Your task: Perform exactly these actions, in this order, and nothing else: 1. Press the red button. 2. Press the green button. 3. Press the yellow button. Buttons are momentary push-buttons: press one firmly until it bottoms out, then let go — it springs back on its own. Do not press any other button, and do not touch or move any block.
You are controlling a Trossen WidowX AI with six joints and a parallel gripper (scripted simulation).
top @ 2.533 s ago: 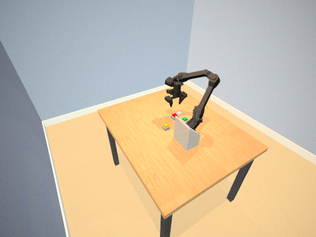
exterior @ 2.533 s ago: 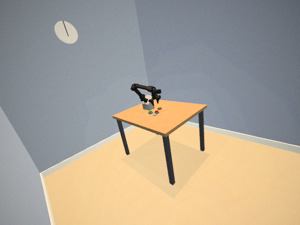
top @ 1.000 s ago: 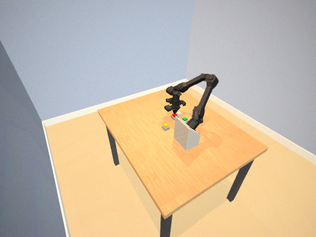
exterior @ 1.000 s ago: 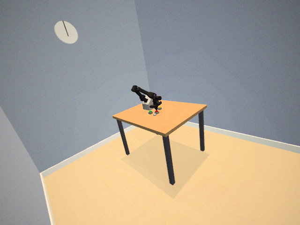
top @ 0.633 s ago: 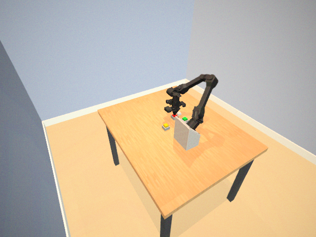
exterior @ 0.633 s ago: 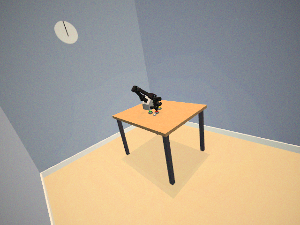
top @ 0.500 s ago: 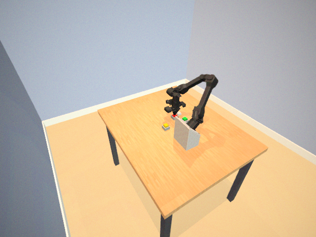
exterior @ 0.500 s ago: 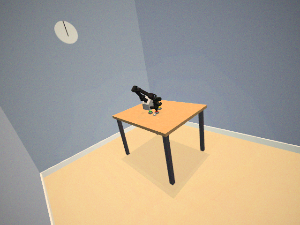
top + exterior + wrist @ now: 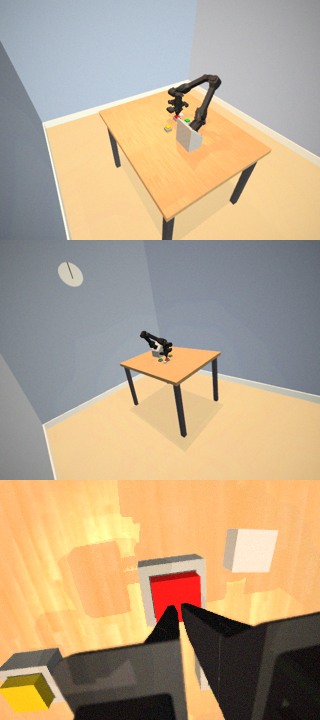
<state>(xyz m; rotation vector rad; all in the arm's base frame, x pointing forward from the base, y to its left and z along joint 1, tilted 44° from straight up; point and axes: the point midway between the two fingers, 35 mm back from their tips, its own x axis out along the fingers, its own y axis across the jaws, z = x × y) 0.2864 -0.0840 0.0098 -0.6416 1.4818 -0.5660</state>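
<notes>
Room: blue-grey walls, tan floor with pale skirting, a round white wall clock (image 9: 70,274) at upper left of the exterior view. Surface: square orange wood-grain table top on dark legs (image 9: 206,165), smooth and level; it should give a firm backing to a downward press. A grey-white box-shaped block (image 9: 188,138) stands mid-frame in the top view just beside my arm's base; keep off it. Small white cube block (image 9: 250,550) sits upper right in the wrist view, near the red target but apart from it. Square red push-button in a grey housing (image 9: 176,592) lies centre of the wrist view; judged stiff, sprung, nothing to grasp, so push straight down on the cap's middle. Green square button (image 9: 187,120) and yellow square button (image 9: 25,692) wait alongside. My gripper (image 9: 177,610) is closed almost fully, holding nothing, tips over the red cap; contact I cannot tell.
</notes>
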